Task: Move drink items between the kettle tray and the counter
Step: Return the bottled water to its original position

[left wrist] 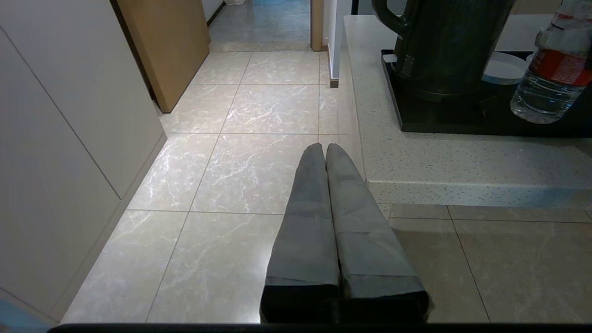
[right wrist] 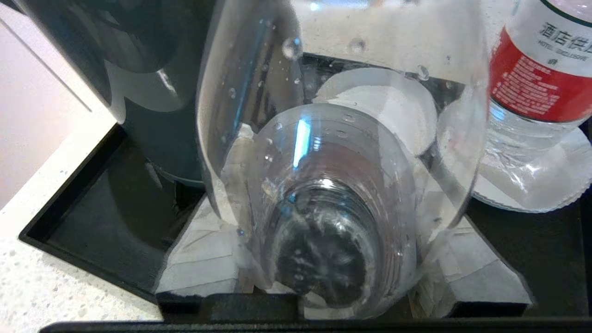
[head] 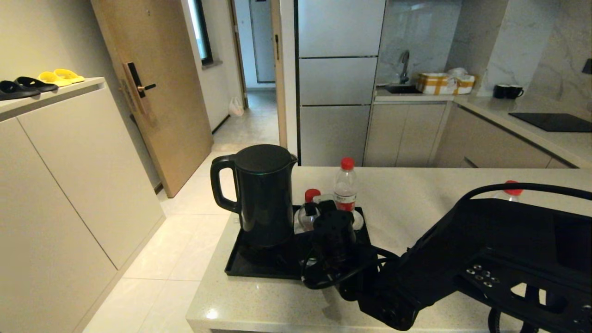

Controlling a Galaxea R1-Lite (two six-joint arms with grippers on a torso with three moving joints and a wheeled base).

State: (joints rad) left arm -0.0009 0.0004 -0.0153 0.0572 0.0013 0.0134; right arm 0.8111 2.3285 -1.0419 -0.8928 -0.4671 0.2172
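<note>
My right gripper (head: 317, 213) is shut on a clear red-capped water bottle (head: 310, 208), which leans over the black kettle tray (head: 259, 269) just right of the kettle (head: 263, 194). In the right wrist view this bottle (right wrist: 333, 194) fills the space between the white finger pads (right wrist: 199, 263). A second bottle (head: 345, 186) (right wrist: 541, 69) stands upright on a saucer (right wrist: 532, 189) at the tray's far right corner. The third bottle (head: 511, 190) stands on the beige counter (head: 416, 194), mostly hidden behind my right arm. My left gripper (left wrist: 325, 150) hangs shut and empty over the floor off the counter's corner.
Another white saucer (right wrist: 379, 99) lies on the tray behind the held bottle. The kettle stands close on the held bottle's left. The counter edge (left wrist: 439, 185) drops to tiled floor (left wrist: 240, 175) on the left. A pale cabinet (head: 69, 175) with slippers stands further left.
</note>
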